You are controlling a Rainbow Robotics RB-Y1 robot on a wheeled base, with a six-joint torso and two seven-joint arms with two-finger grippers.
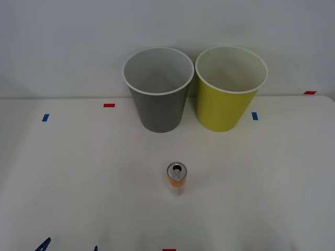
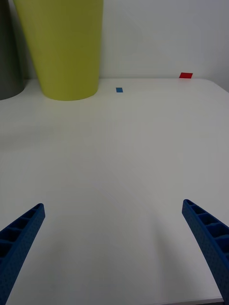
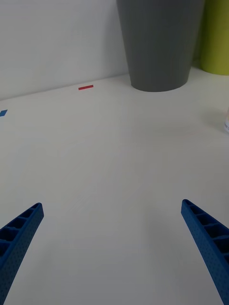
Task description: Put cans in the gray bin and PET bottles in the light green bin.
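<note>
A slim can [image 1: 177,179] with a silver top and an orange and white label stands upright in the middle of the white table; its edge [image 3: 226,124] shows in the left wrist view. Behind it stand the gray bin [image 1: 159,112] [image 3: 160,43] and, to its right, the light green bin [image 1: 225,110] [image 2: 67,47], both upright. PET bottles are out of view. My left gripper [image 1: 69,247] [image 3: 111,205] is open at the near left edge, well short of the can. My right gripper [image 2: 113,205] hangs open over bare table, nothing between its fingers.
Red tape marks [image 1: 109,105] [image 1: 310,92] and blue tape marks [image 1: 45,117] [image 1: 254,116] lie flat on the table [image 1: 78,172]. A white wall rises right behind the bins. The gray bin's side [image 2: 9,57] sits at the right wrist view's edge.
</note>
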